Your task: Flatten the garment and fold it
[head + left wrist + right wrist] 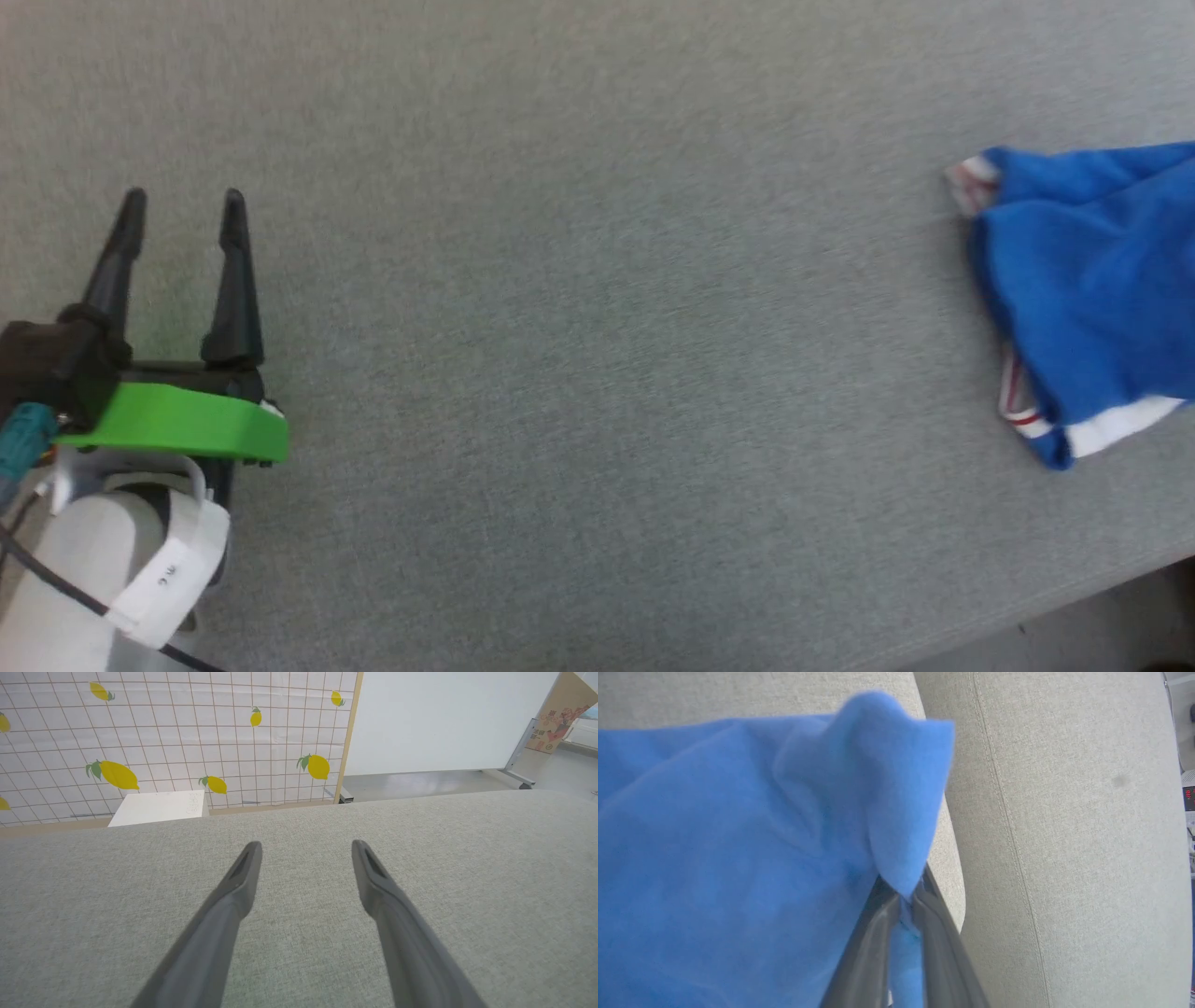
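The right gripper [903,898], clamped on the bunched garment [738,835], should now open and let go of it; the left gripper [184,201], jaws wide, could pin it

Little is legible here. In the head view we see a white band [168,569] wrapped round the pale left forearm [65,579]. It has two or three small dark characters printed on it, roughly "m c", too blurred for us to confirm. In the left wrist view, a white box [159,807] in the background carries faint grey writing near its top right corner, unreadable. In the upper right corner of the same view, a brown cardboard panel [558,716] has red printed characters and a coloured graphic, too small for us to read. At the far right edge of the right wrist view, a dark display [1188,795] shows red lit digits, seemingly four, value not legible.
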Robot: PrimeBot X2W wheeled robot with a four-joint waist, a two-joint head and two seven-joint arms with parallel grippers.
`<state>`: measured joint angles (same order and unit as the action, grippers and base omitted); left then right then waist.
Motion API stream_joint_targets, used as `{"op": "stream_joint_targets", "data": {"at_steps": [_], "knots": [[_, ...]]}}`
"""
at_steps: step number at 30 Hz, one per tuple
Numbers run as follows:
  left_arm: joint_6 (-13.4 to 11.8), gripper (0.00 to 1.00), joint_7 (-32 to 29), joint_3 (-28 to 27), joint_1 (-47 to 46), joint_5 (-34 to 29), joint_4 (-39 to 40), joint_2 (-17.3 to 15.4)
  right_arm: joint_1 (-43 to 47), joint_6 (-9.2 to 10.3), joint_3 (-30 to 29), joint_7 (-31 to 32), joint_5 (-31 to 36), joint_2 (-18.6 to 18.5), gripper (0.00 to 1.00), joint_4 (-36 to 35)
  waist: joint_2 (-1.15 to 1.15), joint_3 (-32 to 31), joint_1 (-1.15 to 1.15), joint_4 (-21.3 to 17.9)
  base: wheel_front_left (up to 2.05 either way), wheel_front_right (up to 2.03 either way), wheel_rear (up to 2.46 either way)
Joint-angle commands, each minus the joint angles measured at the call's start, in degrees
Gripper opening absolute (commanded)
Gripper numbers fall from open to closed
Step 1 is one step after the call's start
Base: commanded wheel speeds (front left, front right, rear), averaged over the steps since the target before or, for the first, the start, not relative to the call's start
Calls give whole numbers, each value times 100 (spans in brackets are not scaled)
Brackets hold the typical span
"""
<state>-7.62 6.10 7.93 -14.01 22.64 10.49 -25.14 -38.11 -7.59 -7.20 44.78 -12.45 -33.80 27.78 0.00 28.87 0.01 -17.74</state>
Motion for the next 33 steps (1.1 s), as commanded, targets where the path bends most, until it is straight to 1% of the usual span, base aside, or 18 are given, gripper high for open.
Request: {"op": "stream_joint_targets", "data": {"at_steps": [1,6,9,10,11,12,18,22,25,28,31,33], "knots": [[-50,100,-40,-43,-74,-71,95,-70,-102,10,-197,-84,125,27,0,72,0,504,-1,310,0,0,0],[-144,100,-142,-173,2,-76,364,-189,-173,10,-813,-127,610,102,0,186,0,731,-1,362,0,0,0],[-170,100,-182,-240,66,-60,459,-255,-234,10,-1138,-124,905,261,0,153,0,802,-1,347,0,0,0],[-173,100,-190,-248,83,-54,474,-267,-244,10,-1215,-134,994,305,4,134,0,808,-1,341,0,0,0],[-177,100,-195,-255,100,-49,487,-276,-242,10,-1255,-115,1101,340,91,115,0,806,-1,334,0,0,0],[-180,100,-202,-258,116,-43,493,-283,-252,10,-1329,-75,1167,383,100,107,0,799,-1,322,0,0,0],[-175,100,-166,-240,184,10,397,-264,-295,10,-1495,-116,1354,484,100,-146,0,570,-1,262,0,0,0],[-182,100,-47,-248,264,91,211,-183,-368,10,-1394,-279,1177,491,100,-445,0,242,-1,235,0,0,0],[-200,100,101,-282,355,176,46,-87,-471,10,-1133,-572,936,472,100,-721,0,-75,-1,236,0,0,0],[-218,100,257,-330,465,275,-122,14,-621,10,-694,-984,627,486,100,-976,0,-401,-1,245,0,0,0],[-234,100,416,-350,545,371,-274,148,-816,10,-254,-1419,330,549,100,-1157,0,-732,-1,330,0,0,0],[-241,100,502,-355,580,409,-360,224,-915,10,-26,-1674,114,658,100,-1234,0,-929,-1,402,0,0,0]]}}
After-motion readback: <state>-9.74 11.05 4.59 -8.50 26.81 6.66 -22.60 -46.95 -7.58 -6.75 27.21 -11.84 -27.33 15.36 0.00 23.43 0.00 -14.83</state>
